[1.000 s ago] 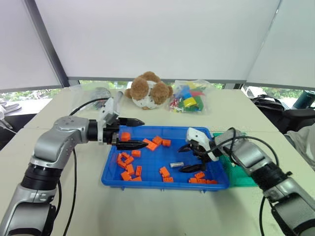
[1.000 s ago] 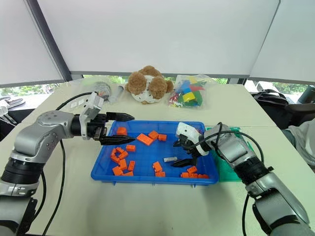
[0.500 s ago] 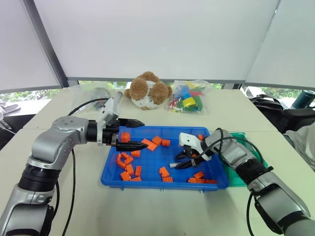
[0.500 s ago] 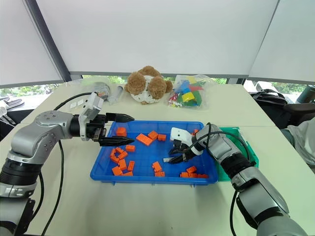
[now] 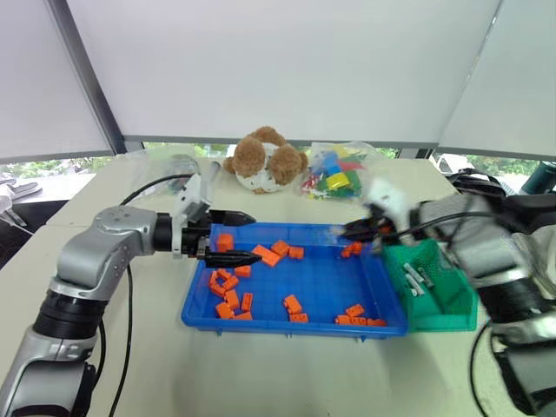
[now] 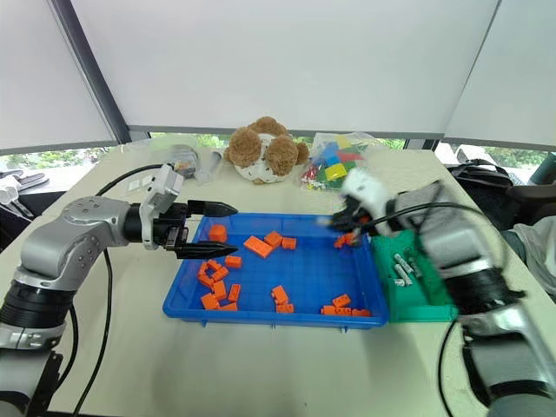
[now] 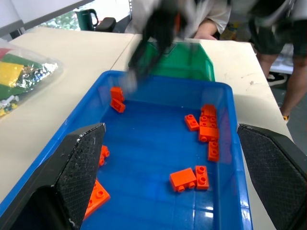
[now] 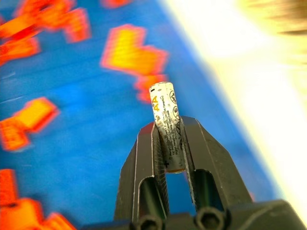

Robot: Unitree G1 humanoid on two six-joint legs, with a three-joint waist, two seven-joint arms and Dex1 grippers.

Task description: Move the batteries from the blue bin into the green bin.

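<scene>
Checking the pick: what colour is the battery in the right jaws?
Silver-grey with yellow "AA" print, the battery held in the right gripper; clearest in the right wrist view.

the blue bin (image 5: 201, 306) sits on the table (image 5: 261, 373) in front of the robot, with the green bin (image 5: 452, 306) touching its right side and three batteries (image 5: 417, 278) lying inside that smaller bin. orange blocks (image 5: 228, 295) are scattered in the blue bin, most toward its left half and a few along its near right edge. behind the bins, a stuffed bear (image 5: 265, 161) rests at the far middle of the table with a bag of toy bricks (image 5: 334, 178) just to its right.

the left gripper (image 5: 234, 236) hangs over the blue bin's far left corner, and the right gripper (image 5: 352, 230) is above the far right corner of the blue bin, beside the green bin, with a battery (image 8: 165, 125) between its fingers.
</scene>
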